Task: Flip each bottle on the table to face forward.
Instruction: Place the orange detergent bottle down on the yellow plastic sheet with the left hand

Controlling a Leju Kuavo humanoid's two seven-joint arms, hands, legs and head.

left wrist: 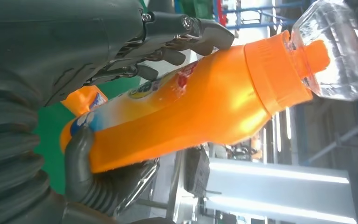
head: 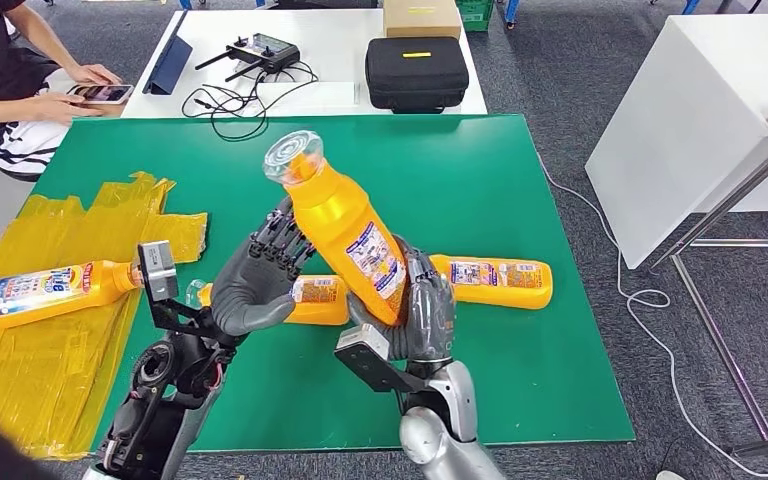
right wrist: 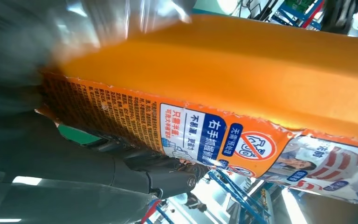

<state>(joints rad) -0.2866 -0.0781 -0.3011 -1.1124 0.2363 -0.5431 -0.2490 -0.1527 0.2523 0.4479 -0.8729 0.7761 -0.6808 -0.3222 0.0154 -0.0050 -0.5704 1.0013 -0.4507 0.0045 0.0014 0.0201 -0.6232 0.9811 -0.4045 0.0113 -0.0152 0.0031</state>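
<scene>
Only the right robot hand clasps one raised, tilted orange bottle (head: pixel 345 232).

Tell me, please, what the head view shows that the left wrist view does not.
Head view alone: a bottle on the yellow sheet, another lying bottle, a seated person, and the right hand under the raised bottle. Left wrist view alone: orange collar and nozzle inside the clear cap. Both: the open left hand near that bottle.

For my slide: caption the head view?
The right hand lifts an orange bottle above the green table.
</scene>
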